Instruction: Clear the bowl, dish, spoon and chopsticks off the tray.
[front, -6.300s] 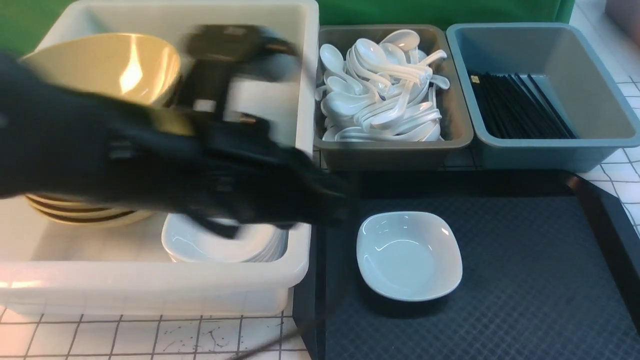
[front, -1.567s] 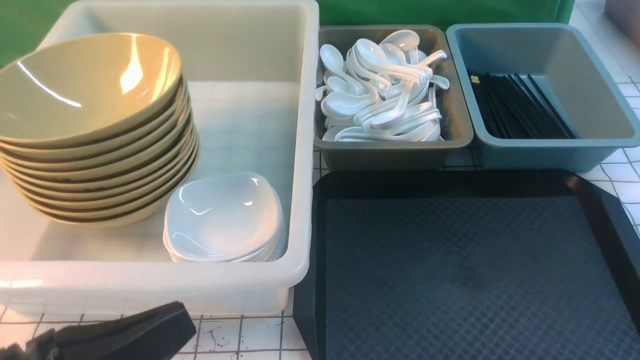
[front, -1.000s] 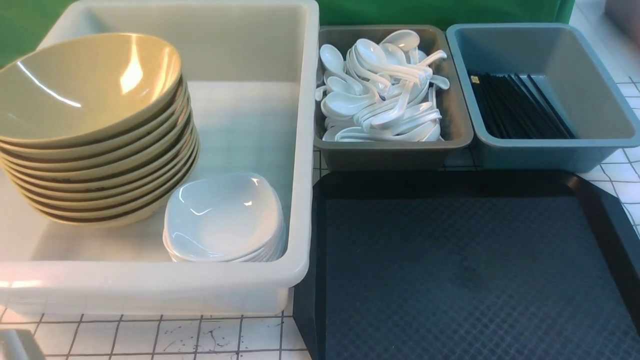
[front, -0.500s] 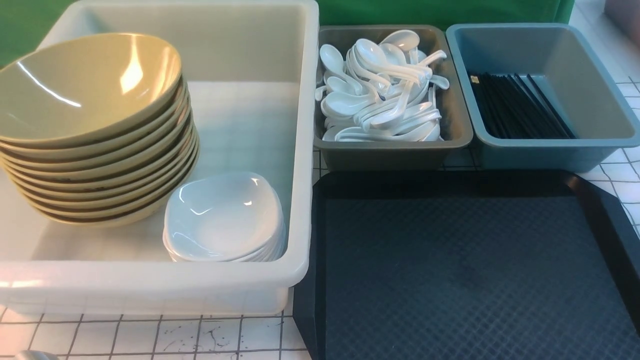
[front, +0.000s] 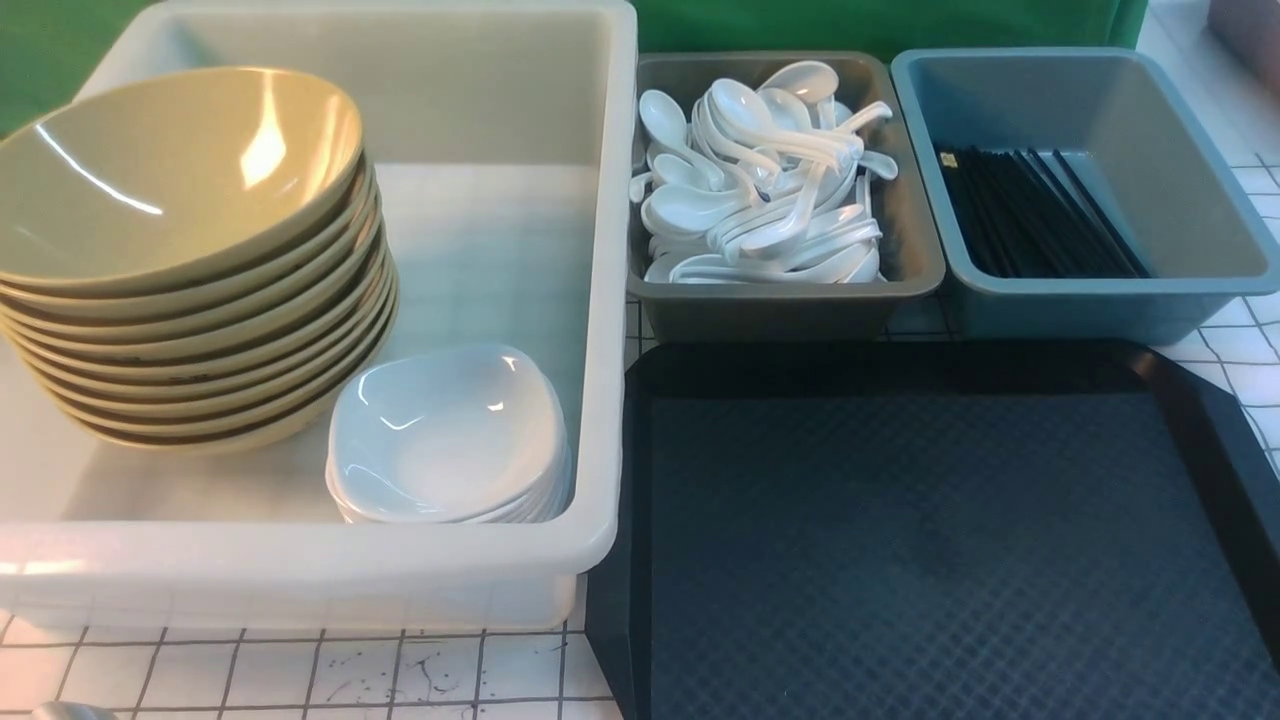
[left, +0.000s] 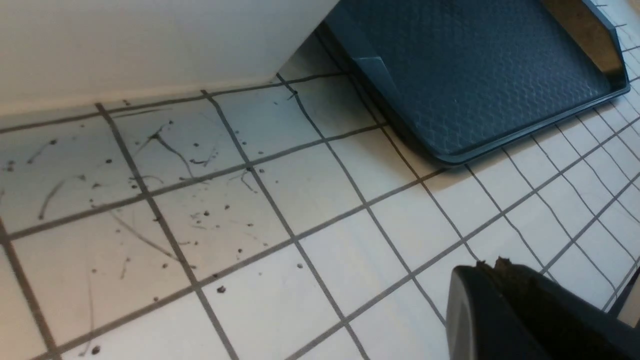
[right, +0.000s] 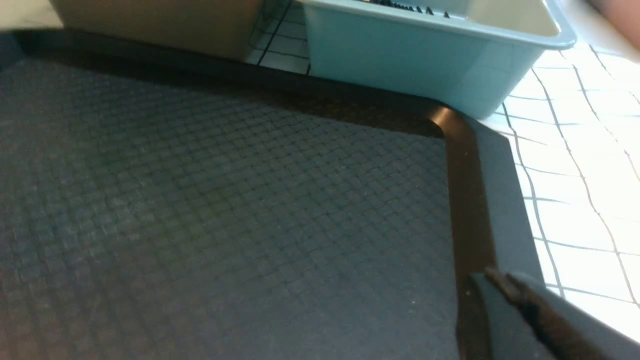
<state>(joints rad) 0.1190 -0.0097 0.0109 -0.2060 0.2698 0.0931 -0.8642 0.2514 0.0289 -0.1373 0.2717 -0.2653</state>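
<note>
The black tray (front: 900, 550) shows only its bare diamond-textured surface. An olive-yellow bowl (front: 170, 170) tops a stack in the white tub (front: 600, 300), and a small white dish (front: 445, 430) tops a stack beside it. White spoons (front: 760, 180) are heaped in the grey bin, and black chopsticks (front: 1035, 210) lie in the blue bin. In the left wrist view my left gripper (left: 492, 264) is shut and empty over the tiled table, near the tray's corner (left: 450, 155). My right gripper (right: 492, 275) is shut and empty above the tray's right rim (right: 465, 200).
The white tub fills the left half of the table. The grey bin (front: 900, 290) and the blue bin (front: 1100, 300) stand side by side just behind the tray. White tiled table (front: 300, 670) shows in front of the tub. Only a tip of the left arm shows in the front view.
The left arm has drawn back almost out of the front view's lower left. The dish that lay on the tray earlier now tops the white stack in the tub.
</note>
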